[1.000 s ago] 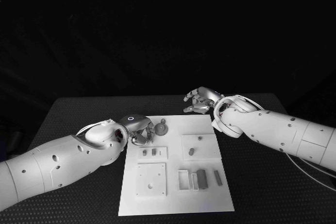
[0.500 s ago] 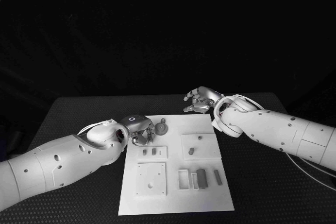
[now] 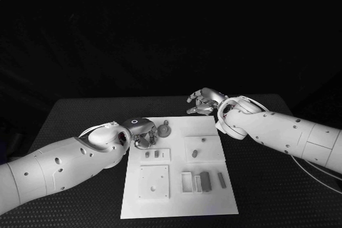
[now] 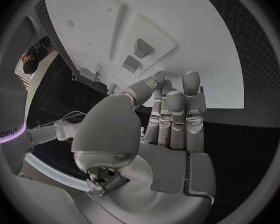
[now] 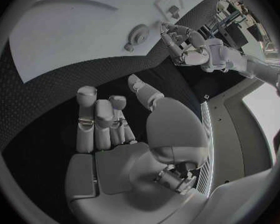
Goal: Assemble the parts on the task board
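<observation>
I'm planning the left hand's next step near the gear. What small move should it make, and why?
Probably ease the left hand sideways toward the gear and close on it. The hand hovers at the task board edge beside the gear holding nothing, while the right hand waits open beyond the board's far edge.

Gear [image 3: 164, 131] just beside left robot hand [image 3: 143, 135]

We see a dim scene: the upper half of the head view is black, and only the white task board [image 3: 178, 188] and arms catch light. Both wrist views bend straight edges toward their dark circular rims. Soft highlights sit on the left hand [image 4: 159, 129].
</observation>
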